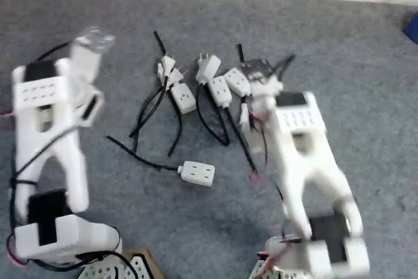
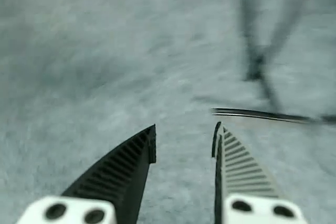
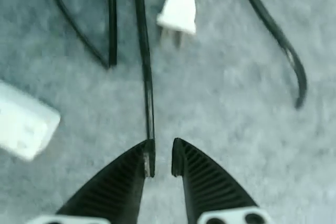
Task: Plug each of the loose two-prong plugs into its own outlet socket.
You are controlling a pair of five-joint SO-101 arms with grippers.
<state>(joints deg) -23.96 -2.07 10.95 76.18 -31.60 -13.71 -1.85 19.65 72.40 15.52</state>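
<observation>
High view: white two-prong plugs [image 1: 208, 65] and white plastic outlet sockets [image 1: 197, 172] clustered mid grey carpeted table [image 1: 366, 63].
Left wrist view: left tool [image 2: 185, 129] part open, empty.
Right wrist view: right tool [image 3: 161, 148] narrowly parted, gripping nothing, thin black cord [image 3: 144, 66] beside one fingertip.

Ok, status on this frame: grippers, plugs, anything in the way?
Left gripper open over carpet. Right gripper narrowly open, black cord at one fingertip. White two-prong plug loose beyond it, unplugged.

The table [image 1: 366, 63] wears rough matt grey cloth; the plug [image 3: 180, 6] and outlet socket [image 1: 197, 173] are smooth white plastic.
</observation>
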